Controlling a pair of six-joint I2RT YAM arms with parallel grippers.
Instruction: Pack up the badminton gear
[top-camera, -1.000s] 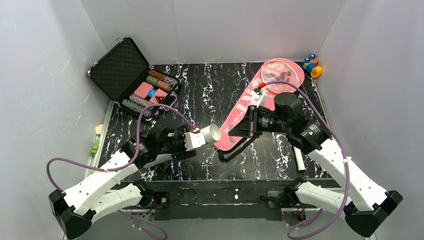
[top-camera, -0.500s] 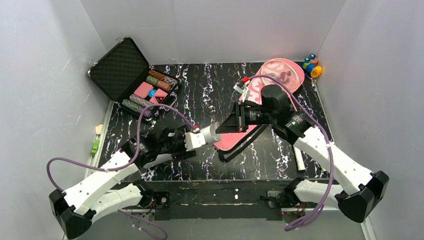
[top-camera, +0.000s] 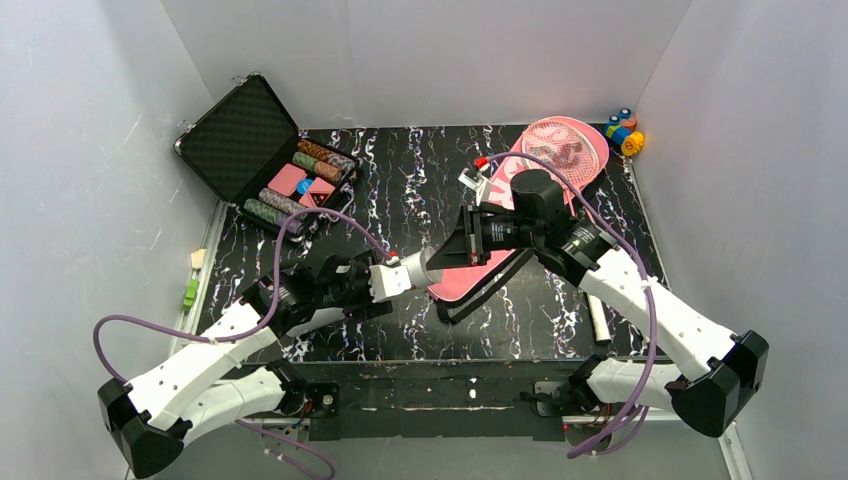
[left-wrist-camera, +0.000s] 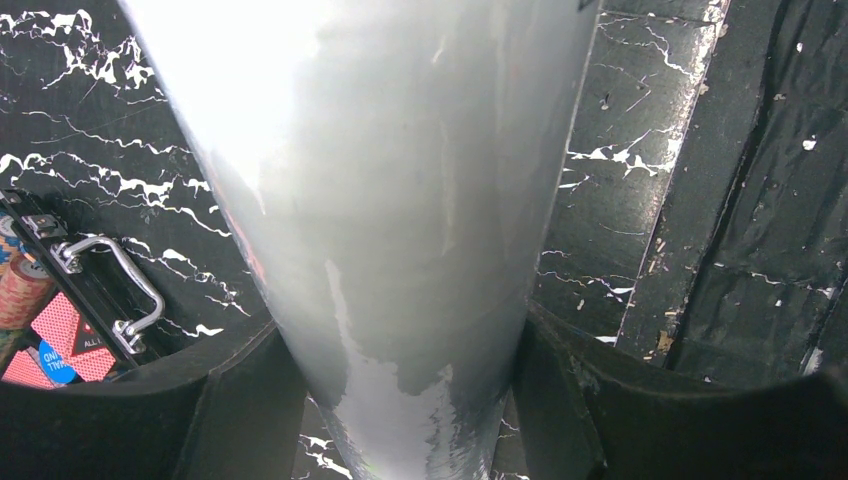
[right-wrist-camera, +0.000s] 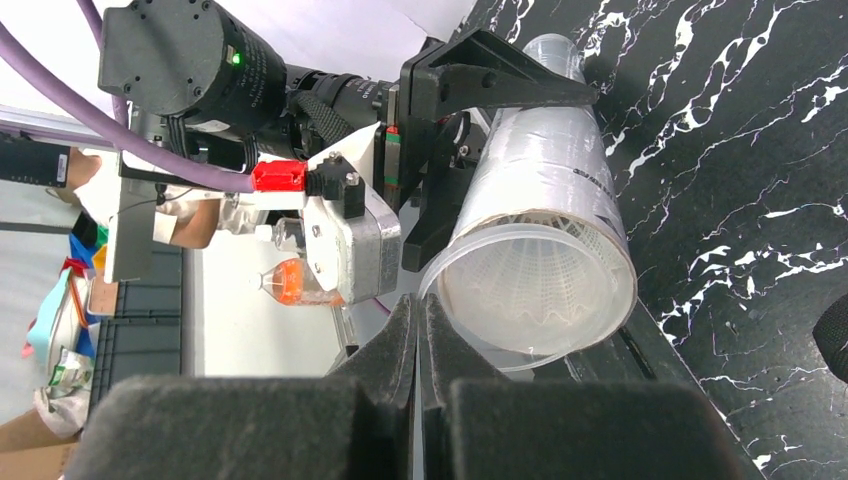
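Right arm has swung left across the bag since a second ago. It now reaches toward the tube's mouth. Left arm unchanged.

Top view:
- Left arm is low, forearm stretched rightward. Left fingers (top-camera: 398, 277) are clamped on the white tube (top-camera: 424, 267).
- Tube is held tilted above the counter (top-camera: 420, 180), open end pointing up and right.
- Right arm has its elbow bent and its wrist turned back leftward. Right fingers (top-camera: 450, 254) sit just off the tube's mouth.
- Pink bag (top-camera: 462, 282) lies on the counter just past the mouth and runs away from the tube.
- A pink racket (top-camera: 566, 148) rests its head on the bag's far end, well apart from the tube.
- Black case (top-camera: 240, 125) stands open, well apart from the tube on its closed-end side.

Left wrist view:
- Tube (left-wrist-camera: 400, 200) fills the frame, gripped from both sides by the left fingers (left-wrist-camera: 400, 420).
- Case handle (left-wrist-camera: 110, 285) shows to one side of the tube.

Right wrist view:
- Right fingers (right-wrist-camera: 418, 335) are pressed together with nothing visible between them. Tips are just beside the tube's (right-wrist-camera: 545, 200) rim.
- A ribbed white skirt, apparently the shuttlecock (right-wrist-camera: 540, 290), sits just inside the mouth.
- Left fingers (right-wrist-camera: 480, 85) grip the tube farther back.
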